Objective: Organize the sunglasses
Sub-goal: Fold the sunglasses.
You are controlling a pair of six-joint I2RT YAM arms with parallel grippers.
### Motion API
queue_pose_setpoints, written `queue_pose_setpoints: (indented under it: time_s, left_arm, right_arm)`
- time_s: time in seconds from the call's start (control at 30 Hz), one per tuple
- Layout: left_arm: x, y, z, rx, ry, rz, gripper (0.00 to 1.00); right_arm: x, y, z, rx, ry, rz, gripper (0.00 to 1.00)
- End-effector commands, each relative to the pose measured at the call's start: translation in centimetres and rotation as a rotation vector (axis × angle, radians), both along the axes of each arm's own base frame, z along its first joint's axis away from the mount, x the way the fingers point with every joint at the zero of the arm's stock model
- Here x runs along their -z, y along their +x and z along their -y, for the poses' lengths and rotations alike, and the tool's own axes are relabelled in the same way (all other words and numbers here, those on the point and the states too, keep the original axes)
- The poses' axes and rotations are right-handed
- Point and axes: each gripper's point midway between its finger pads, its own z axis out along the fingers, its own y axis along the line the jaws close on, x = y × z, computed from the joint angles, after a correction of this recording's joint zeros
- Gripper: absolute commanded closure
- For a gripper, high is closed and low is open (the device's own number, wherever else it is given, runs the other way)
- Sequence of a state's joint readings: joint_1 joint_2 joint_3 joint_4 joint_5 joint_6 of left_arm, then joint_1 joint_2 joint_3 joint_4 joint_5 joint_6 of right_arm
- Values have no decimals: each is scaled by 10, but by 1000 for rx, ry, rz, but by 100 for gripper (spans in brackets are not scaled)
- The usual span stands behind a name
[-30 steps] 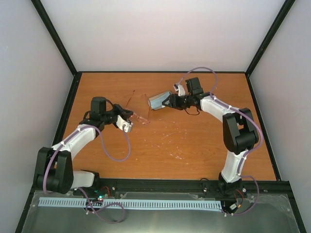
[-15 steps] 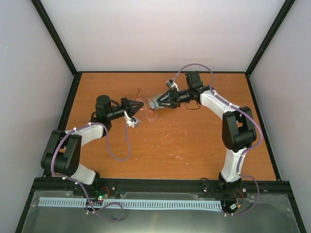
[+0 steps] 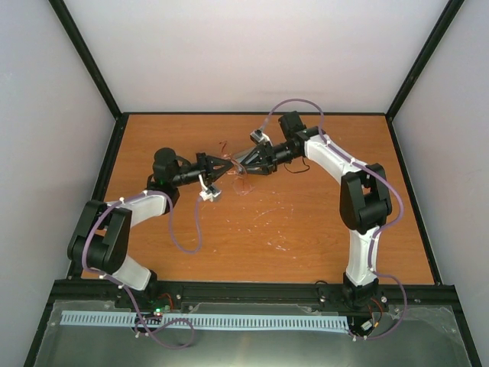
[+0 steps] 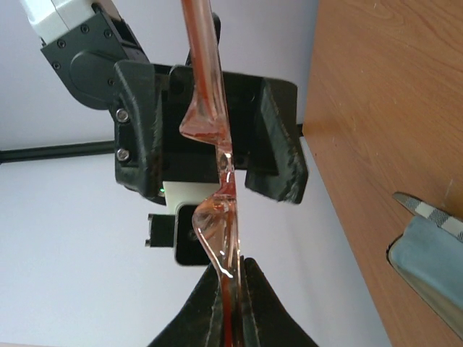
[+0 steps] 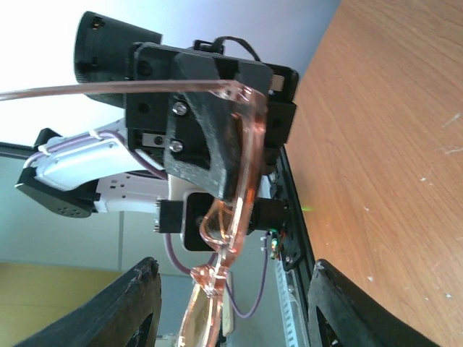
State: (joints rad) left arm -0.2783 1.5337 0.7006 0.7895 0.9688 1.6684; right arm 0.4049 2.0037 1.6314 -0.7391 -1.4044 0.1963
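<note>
Over the last second I've swung both arms inward until they meet tip to tip above the table. My left gripper (image 4: 230, 273) is pinched shut on the sunglasses (image 4: 205, 116), holding them aloft. My right gripper (image 5: 231, 289) gapes unloaded, the frame just ahead of its jaws, so a handover looks near.

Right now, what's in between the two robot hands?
The sunglasses. The left gripper pinches them, and the open right gripper faces them from the other side. Both wrist views show it.
</note>
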Motion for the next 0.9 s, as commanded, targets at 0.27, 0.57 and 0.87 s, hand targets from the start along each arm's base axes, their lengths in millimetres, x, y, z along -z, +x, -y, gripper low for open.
queue_pose_setpoints:
  time_s: [0.27, 0.57, 0.87]
  left_arm:
    - [-6, -5, 14, 97, -22, 19, 93]
    - [-6, -6, 20, 121, -24, 30, 93]
    - [-5, -10, 25, 135, -30, 19, 89]
  right_arm:
    - [-16, -28, -10, -90, 71, -20, 48]
    - [-10, -36, -19, -118, 57, -39, 53]
    - [-9, -37, -22, -126, 60, -42, 78]
